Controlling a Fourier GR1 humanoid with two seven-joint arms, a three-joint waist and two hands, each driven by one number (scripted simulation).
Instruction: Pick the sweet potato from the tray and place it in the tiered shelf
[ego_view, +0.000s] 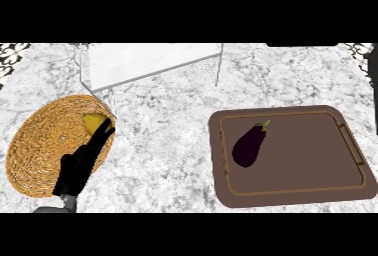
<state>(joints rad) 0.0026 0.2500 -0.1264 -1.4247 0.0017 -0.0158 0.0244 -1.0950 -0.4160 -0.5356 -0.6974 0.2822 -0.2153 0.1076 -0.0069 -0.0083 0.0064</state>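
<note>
My left hand (83, 162) lies stretched over the woven basket (33, 150), fingers straight, tips touching a yellow thing (94, 121) in it, grasping nothing. My right hand is out of sight. The tray (310, 192) on the desk (170, 165) holds only an eggplant (249, 146); the yellow thing is the sweet potato. I could grab the wrong vegetable. The shelf (148, 60) stands behind.

No text, label, brand, number or sign could be read anywhere in the head view. Nothing legible was carried by the brown tray (291, 197), the woven mat (37, 150), the white shelf (140, 60) or the marbled desk (162, 150).
</note>
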